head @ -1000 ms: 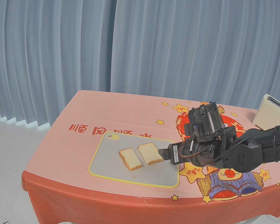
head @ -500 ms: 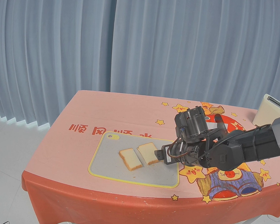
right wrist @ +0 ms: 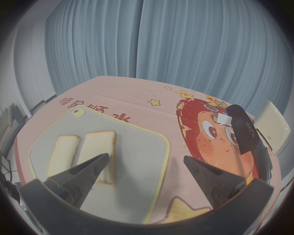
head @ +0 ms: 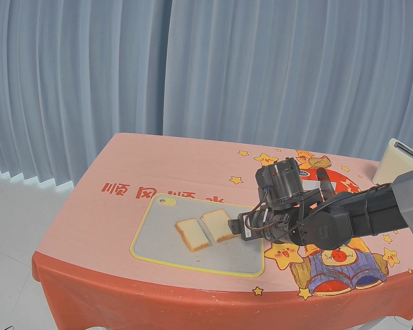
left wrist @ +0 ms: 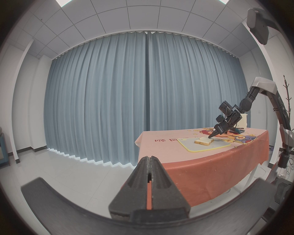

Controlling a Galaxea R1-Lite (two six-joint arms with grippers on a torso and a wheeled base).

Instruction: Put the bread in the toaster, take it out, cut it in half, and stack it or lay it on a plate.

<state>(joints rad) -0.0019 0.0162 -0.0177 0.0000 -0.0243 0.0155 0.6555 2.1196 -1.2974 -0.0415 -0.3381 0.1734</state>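
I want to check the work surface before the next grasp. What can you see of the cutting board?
The cutting board is a thin grey rectangle with rounded corners and a yellow rim. A yellow tab with a hole sits at its far left corner. It looks like plastic and lies flat on the pink tablecloth, near the table's front edge. Two bread halves lie side by side on it. The open right gripper hangs low over its right part; whether it touches the board is unclear.

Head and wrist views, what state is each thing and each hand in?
Left bread half: cut, flat on the cutting board.
Right bread half: cut, flat beside it.
Toaster: upright, nothing sticking out.
Right hand: open, at the right bread half.
Left hand: shut, away from the table.
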